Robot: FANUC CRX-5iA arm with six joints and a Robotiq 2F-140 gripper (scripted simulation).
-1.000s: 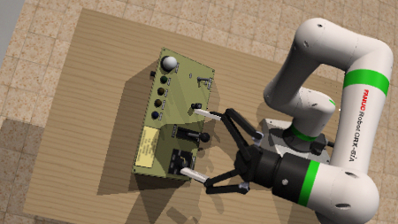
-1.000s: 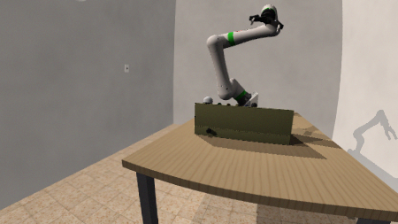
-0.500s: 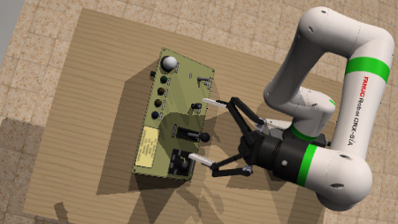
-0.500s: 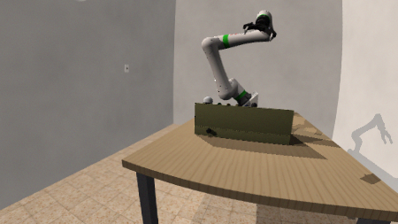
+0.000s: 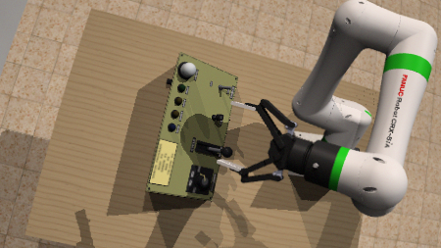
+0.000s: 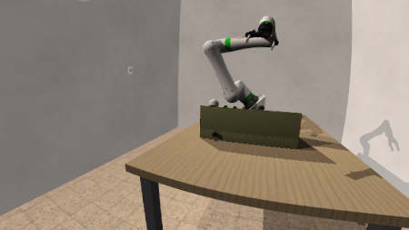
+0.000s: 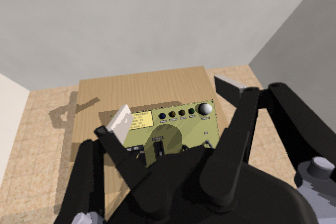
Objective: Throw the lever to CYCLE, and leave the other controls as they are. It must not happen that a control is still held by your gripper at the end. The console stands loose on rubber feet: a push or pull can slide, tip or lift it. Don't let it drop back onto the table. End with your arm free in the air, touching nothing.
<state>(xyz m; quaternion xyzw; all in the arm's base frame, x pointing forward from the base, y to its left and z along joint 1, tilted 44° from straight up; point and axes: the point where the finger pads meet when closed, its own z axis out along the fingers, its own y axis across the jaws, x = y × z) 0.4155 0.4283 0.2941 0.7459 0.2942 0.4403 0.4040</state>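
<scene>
The olive console [image 5: 206, 99] [image 6: 250, 125] [image 7: 192, 134] stands on the wooden table [image 5: 98, 119] [image 6: 254, 174]. Its lever [image 5: 222, 151] is black with a ball knob and sits in a dark slot near the console's right edge. In the wrist view the lever [image 7: 158, 146] shows only partly, behind the gripper body. My gripper [image 5: 232, 134] [image 6: 265, 32] [image 7: 171, 98] is open wide and empty. It hangs high above the console, with its two pale fingertips spanning the console's right side as seen from above.
The console also carries a white dome button [image 5: 187, 70] [image 7: 205, 108], a row of several dark round buttons [image 5: 177, 101], a small black knob [image 5: 218, 118], a black block control [image 5: 201, 181] and a yellow label [image 5: 164, 163]. The arm's base stands right of the console.
</scene>
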